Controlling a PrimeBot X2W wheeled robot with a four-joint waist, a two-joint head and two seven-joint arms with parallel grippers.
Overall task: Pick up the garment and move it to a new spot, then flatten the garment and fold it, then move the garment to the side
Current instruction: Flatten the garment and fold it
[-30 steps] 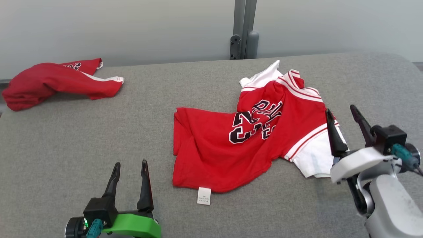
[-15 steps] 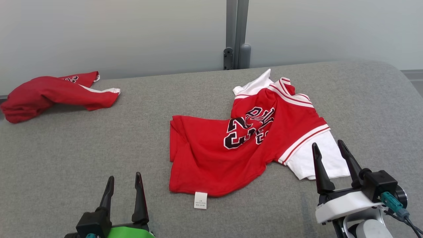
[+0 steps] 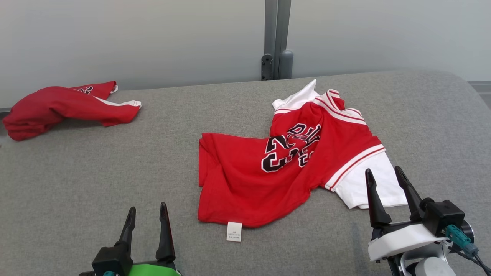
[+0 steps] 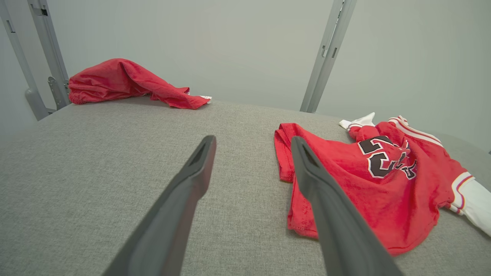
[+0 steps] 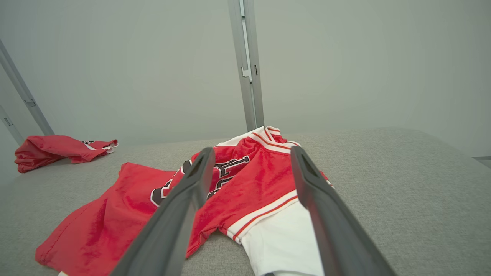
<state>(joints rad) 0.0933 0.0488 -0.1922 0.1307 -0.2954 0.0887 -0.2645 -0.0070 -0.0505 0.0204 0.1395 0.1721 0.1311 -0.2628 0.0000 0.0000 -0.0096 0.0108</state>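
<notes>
1. The garment (image 3: 245, 184), a red jersey with white sleeves, striped trim and black-and-white lettering, lies crumpled on the grey bench (image 3: 115, 172), a little right of the middle in the head view.
2. Its red body spreads toward the near left, and a small white label (image 3: 234, 231) sticks out from the near hem. The collar is bunched at the far end, and a white sleeve (image 3: 356, 191) lies flat at the near right.
3. The left pincer (image 3: 148, 207) stands at the lower left of the head view with its fingers spread wide and nothing between them. It is over bare bench, apart from the garment's near-left hem.
4. In the left wrist view, the left pincer (image 4: 253, 138) frames plain grey fabric, with the garment (image 4: 345, 191) lying off to its right.
5. The right pincer (image 3: 383, 169) stands at the lower right, its jaws also wide apart and empty. Its tips reach the near edge of the white sleeve; whether they touch the cloth cannot be told.
6. In the right wrist view, the right pincer (image 5: 252, 150) points over the sleeve and its striped cuff, which show between the two fingers.
7. A second red garment (image 3: 57, 107) sits bunched at the bench's far left, well apart from the jersey.
8. A grey post (image 3: 276, 38) rises behind the bench's far edge against a pale wall.
</notes>
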